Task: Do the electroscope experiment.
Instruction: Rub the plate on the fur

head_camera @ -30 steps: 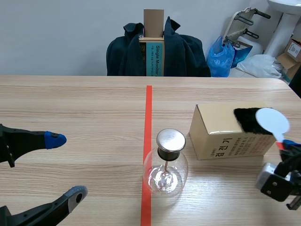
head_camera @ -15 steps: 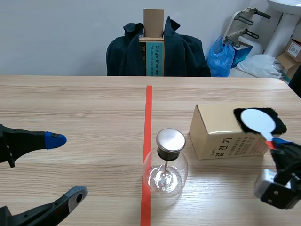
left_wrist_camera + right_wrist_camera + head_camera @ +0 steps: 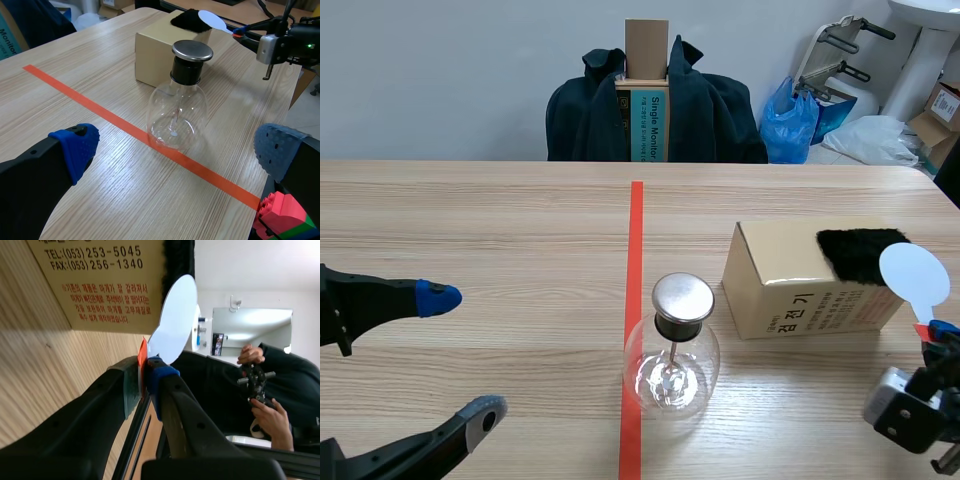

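- While parked low at the near left of the table (image 3: 470, 220): left gripper (image 3: 462, 353), fingers spread wide, nothing between them. Sits well apart from everything else.
- Centre: electroscope flask (image 3: 672, 365), clear glass, upright on the red tape line (image 3: 635, 230). Metal cap (image 3: 682, 297) on top, thin rod hanging inside. Touched by neither gripper. Foil at the rod's end too small to read.
- Right of centre: cardboard box (image 3: 790, 280) just beside the flask, black fur patch (image 3: 855, 252) lying on its top at the right-hand end.
- Far right: right gripper (image 3: 145, 371), low at the table's edge, fingers pressed together on the red handle (image 3: 142, 357) of a white paddle (image 3: 914, 272). Holds the disc raised at the fur's right edge; contact with the fur not readable.
- Progress, by judgement: paddle picked up and brought to the fur, so likely at the rubbing stage. Charging finished or not: cannot say.
- Left to do, by judgement: carry the disc leftward past the box to the metal cap, hold it close or touching, check for a reaction inside the glass.
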